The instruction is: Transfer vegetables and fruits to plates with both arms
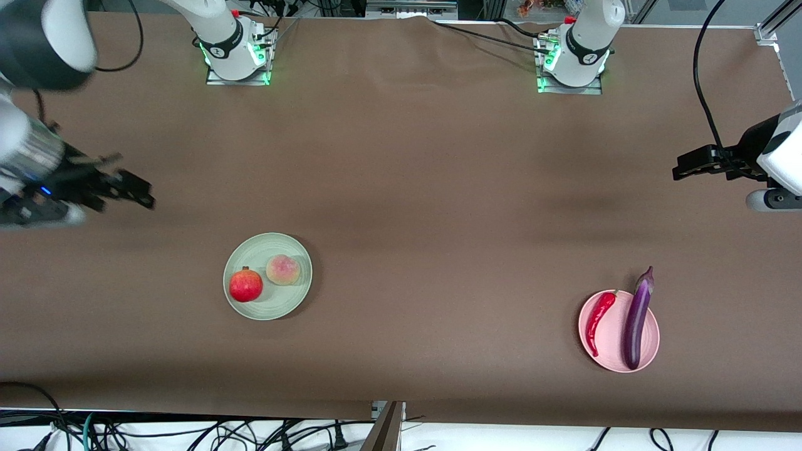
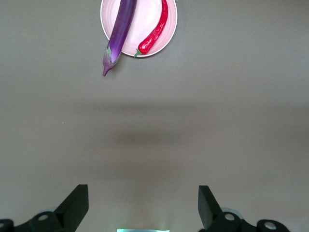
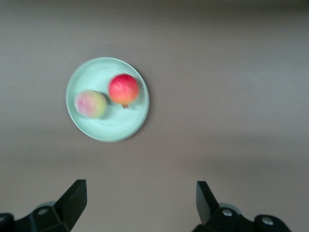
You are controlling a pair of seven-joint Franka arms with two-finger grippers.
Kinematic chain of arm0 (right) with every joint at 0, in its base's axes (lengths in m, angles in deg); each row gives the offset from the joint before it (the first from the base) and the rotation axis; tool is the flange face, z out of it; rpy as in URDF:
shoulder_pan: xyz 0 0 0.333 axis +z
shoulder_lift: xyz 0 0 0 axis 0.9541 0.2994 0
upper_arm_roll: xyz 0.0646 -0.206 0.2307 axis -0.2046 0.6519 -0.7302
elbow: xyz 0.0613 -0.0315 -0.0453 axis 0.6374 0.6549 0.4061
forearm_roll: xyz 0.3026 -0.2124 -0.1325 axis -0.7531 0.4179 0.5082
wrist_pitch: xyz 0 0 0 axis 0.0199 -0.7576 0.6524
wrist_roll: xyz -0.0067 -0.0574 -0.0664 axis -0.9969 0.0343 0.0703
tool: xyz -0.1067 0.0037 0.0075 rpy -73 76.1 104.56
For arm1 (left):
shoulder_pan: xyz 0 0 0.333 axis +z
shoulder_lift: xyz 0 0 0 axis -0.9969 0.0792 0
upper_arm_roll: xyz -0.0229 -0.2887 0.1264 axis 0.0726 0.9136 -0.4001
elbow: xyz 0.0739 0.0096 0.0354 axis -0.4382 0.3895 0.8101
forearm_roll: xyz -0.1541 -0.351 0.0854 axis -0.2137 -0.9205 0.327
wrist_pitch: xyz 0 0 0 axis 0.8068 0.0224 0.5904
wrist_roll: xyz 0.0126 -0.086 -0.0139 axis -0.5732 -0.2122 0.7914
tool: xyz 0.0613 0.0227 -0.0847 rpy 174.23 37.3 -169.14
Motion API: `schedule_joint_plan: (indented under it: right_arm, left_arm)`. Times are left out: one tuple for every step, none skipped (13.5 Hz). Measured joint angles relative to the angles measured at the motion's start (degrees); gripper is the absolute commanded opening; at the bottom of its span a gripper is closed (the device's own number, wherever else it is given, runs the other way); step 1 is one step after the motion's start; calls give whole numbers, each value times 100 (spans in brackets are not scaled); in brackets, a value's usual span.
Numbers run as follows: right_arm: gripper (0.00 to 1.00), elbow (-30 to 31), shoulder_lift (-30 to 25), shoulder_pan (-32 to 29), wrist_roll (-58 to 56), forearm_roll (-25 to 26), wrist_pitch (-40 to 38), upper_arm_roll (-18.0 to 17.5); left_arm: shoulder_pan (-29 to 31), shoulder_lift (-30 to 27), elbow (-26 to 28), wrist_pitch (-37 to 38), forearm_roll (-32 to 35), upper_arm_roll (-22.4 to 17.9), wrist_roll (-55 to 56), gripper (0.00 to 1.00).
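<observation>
The pale green plate (image 1: 260, 250) (image 3: 113, 123) holds the red pomegranate (image 1: 245, 285) (image 3: 123, 89) and the pinkish peach (image 1: 283, 270) (image 3: 90, 104) side by side. On the pink plate (image 1: 611, 341) (image 2: 145, 17) lie the red chili pepper (image 1: 601, 313) (image 2: 155, 31) and the purple eggplant (image 1: 637, 316) (image 2: 119, 31), whose stem end sticks out over the rim. My left gripper (image 1: 680, 169) (image 2: 143, 200) hangs open and empty over bare table at the left arm's end. My right gripper (image 1: 135, 191) (image 3: 141, 198) is open and empty over bare table at the right arm's end.
A brown cloth covers the table. The right arm's base (image 1: 238, 53) and the left arm's base (image 1: 573, 59) stand along the table edge farthest from the front camera. Loose cables (image 1: 188, 432) lie below the table edge nearest that camera.
</observation>
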Motion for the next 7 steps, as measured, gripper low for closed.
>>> schedule_joint_plan:
  right_arm:
    - [100,25,-169,-7,103,88,-193,-49]
    - [100,48,-268,-87,171,133,-325,-191]
    - [100,61,-298,-359,202,170,-408,-519]
    - [100,62,-292,-710,209,189,-437,-897]
    - [100,56,-288,-996,209,195,-437,-1180]
    - [100,35,-289,-1147,209,198,-437,-1304]
    - [100,10,-289,-1209,209,199,-437,-1338]
  left_arm:
    - [0,3,-2,0,0,0,0,100]
    - [0,5,-5,0,0,0,2,100]
    - [0,6,-6,0,0,0,2,100]
    - [0,7,-6,0,0,0,2,100]
    - [0,8,-6,0,0,0,2,100]
    - [0,9,-7,0,0,0,2,100]
    - [0,10,-7,0,0,0,2,100]
